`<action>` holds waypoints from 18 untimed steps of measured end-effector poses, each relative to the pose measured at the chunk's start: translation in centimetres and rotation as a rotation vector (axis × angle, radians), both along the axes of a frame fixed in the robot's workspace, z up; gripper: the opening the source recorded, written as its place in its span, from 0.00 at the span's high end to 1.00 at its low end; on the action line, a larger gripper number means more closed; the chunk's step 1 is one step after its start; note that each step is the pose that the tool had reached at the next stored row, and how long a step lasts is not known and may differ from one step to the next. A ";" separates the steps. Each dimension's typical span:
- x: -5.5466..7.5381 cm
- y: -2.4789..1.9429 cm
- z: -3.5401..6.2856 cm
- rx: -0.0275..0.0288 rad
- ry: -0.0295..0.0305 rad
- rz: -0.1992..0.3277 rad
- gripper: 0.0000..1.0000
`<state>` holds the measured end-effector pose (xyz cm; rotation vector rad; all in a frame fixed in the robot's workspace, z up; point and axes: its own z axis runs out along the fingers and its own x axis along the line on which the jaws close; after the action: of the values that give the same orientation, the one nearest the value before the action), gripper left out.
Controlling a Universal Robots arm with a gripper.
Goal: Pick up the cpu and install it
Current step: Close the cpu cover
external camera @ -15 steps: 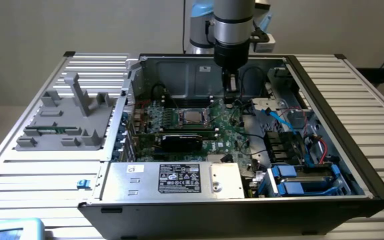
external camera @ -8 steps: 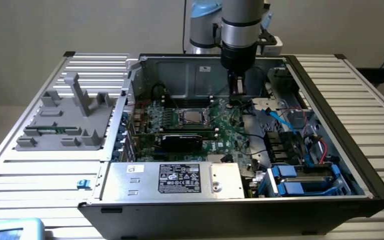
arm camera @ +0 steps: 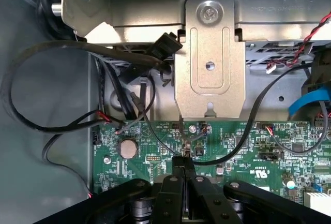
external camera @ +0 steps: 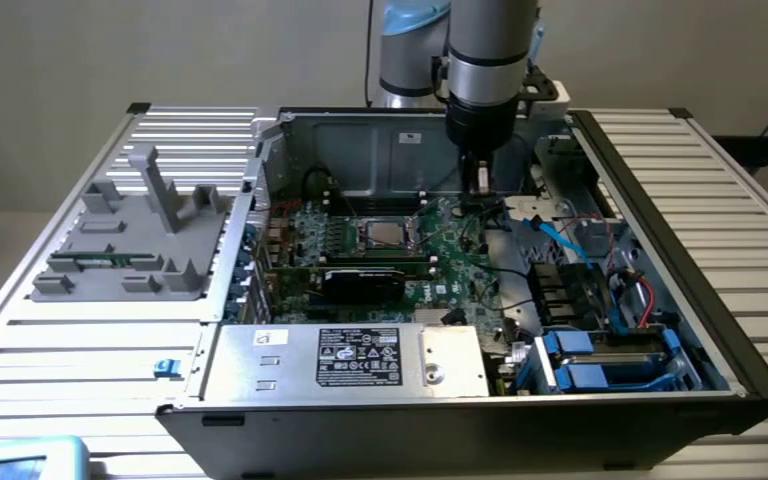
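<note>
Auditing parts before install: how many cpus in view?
1. The cpu sits in the black-framed socket on the green board, mid-case in the exterior view. Others could be hidden behind the arm.

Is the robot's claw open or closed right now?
Shut. In the wrist view the gripper has its two fingers pressed together with no gap between them, just above the green board.
</note>
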<state>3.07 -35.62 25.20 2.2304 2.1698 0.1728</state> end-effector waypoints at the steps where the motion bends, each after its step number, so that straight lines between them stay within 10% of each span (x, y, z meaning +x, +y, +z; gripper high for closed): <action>1: 0.0 -0.09 -0.03 0.0069 0.0038 0.000 0.89; 5: 0.0 -0.52 -0.12 0.0412 0.0212 0.000 0.89; 11: 0.0 -1.18 -0.27 0.0760 0.0564 0.000 0.89; 18: 0.0 -1.61 -0.28 0.1264 0.1430 -0.002 0.89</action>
<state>3.07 -37.23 24.92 2.3818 2.2878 0.1593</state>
